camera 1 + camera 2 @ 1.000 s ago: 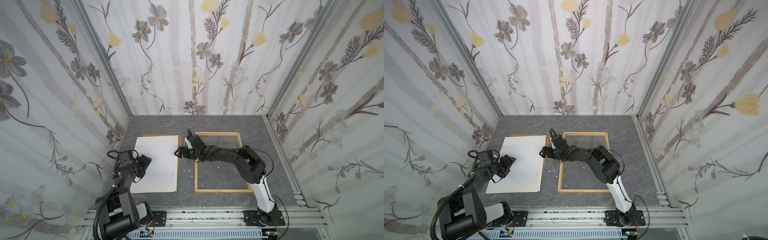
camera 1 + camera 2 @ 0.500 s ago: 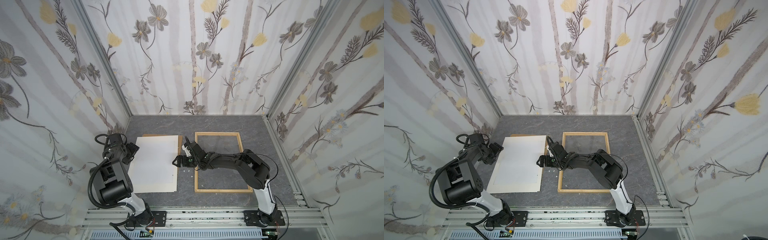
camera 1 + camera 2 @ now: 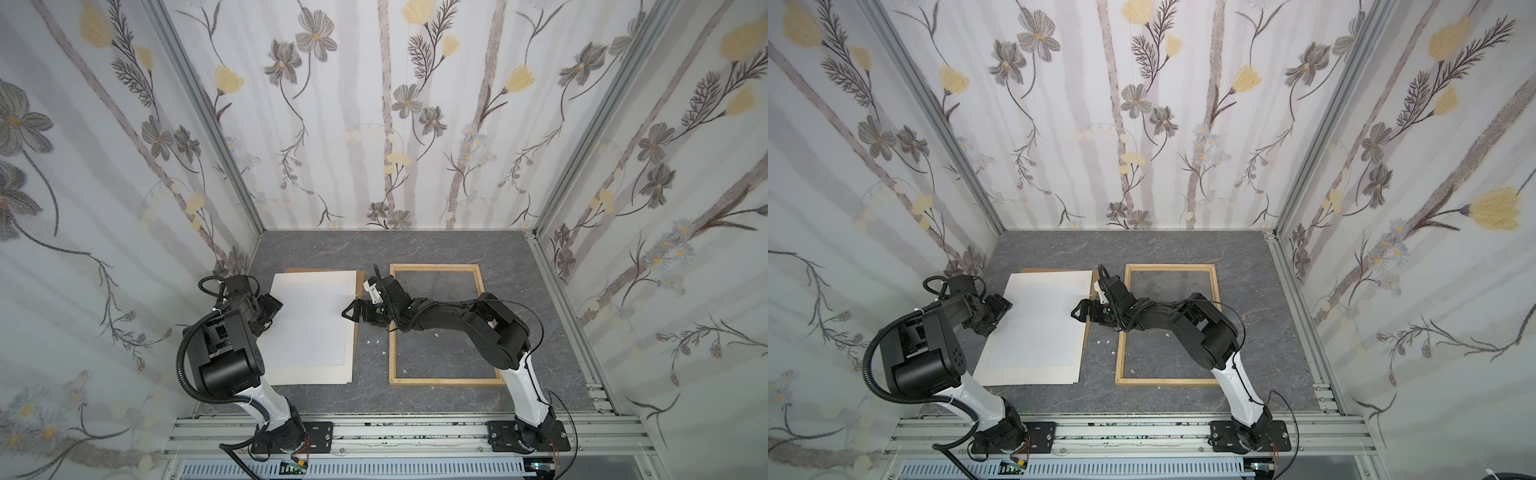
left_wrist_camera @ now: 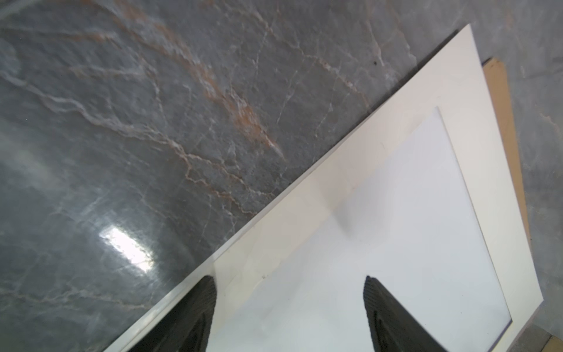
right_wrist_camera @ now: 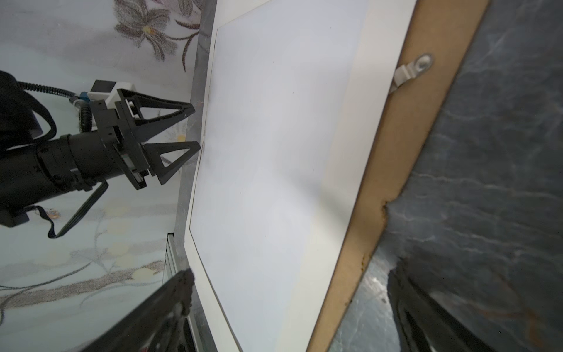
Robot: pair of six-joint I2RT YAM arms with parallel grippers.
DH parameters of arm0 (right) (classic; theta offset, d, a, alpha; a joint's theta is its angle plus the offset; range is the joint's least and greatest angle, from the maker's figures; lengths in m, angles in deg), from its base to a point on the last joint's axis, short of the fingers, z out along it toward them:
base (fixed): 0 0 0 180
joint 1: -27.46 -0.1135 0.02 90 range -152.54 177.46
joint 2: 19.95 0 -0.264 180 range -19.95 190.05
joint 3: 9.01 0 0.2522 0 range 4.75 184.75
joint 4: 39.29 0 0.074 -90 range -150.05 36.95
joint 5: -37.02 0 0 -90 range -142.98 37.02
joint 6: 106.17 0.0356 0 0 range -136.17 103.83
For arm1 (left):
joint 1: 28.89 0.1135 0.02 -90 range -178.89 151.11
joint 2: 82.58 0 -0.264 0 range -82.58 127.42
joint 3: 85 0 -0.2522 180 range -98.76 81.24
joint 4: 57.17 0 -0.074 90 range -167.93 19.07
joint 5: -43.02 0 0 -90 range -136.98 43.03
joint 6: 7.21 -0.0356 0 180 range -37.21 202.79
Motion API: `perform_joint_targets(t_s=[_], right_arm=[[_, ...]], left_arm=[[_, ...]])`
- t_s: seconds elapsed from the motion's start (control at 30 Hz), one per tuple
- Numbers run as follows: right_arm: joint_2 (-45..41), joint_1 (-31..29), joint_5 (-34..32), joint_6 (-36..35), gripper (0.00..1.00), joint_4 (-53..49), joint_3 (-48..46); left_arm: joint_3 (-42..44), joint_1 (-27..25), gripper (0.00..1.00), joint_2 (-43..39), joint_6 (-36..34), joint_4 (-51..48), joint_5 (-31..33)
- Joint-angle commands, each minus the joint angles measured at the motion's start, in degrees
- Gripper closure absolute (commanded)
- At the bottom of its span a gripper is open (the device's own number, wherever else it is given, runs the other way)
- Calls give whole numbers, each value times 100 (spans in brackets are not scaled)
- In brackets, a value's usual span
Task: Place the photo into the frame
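**Both grippers at the photo's edges, nothing lifted yet**

The grey table [image 3: 415, 249] carries the frame [image 3: 436, 381] at centre right in both top views. The frame is empty, and its long axis runs from the bottom of the picture toward the top. The photo [image 3: 309, 324] lies flat at centre left, plain side up, with its long axis roughly parallel to the frame's. It rests on a brown backing panel [image 3: 356, 332], which shows as a strip along the photo's right edge. Photo and frame are apart, with bare table between them.

The left gripper [image 5: 196, 128] has its jaws apart at the photo's left edge. The right gripper [image 3: 349, 312] has its jaws spread wide at the right edge. Neither holds anything.

I judge this to be the reach-in before the pick-up. The next move calls for catching the thin sheet by an edge without taking the panel too. The sheet then has to travel rightward with its long axis kept in line with the frame's opening.
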Motion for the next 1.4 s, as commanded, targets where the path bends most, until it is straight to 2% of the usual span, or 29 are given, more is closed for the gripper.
perform_joint_targets(t_s=[0.0, 0.1, 0.43, 0.63, 0.9, 1.13, 1.37], right_arm=[[113, 114, -235, -36, 0, -668, 84], [190, 424, -228, -185, 0, -827, 211], [174, 595, -133, -704, 0, -1289, 356], [-141, 556, -410, -830, 0, -1373, 54], [-745, 490, -926, -1182, 0, -1917, -82], [-1554, 208, -759, -1151, 0, -1785, -943], [-1480, -230, -512, -1091, 1, -1854, -1062]], left_arm=[[436, -177, 21, -141, 314, -310, -594], [920, -291, 21, -433, 526, -84, -901], [1782, -564, 22, -1774, 1030, 69, -1473], [1226, -546, 21, -1982, 590, -579, -949], [985, -512, 20, -1867, 428, -585, -588], [1258, -494, 20, -1877, 441, -378, -379], [1396, -350, 19, -2003, 460, -269, -217]])
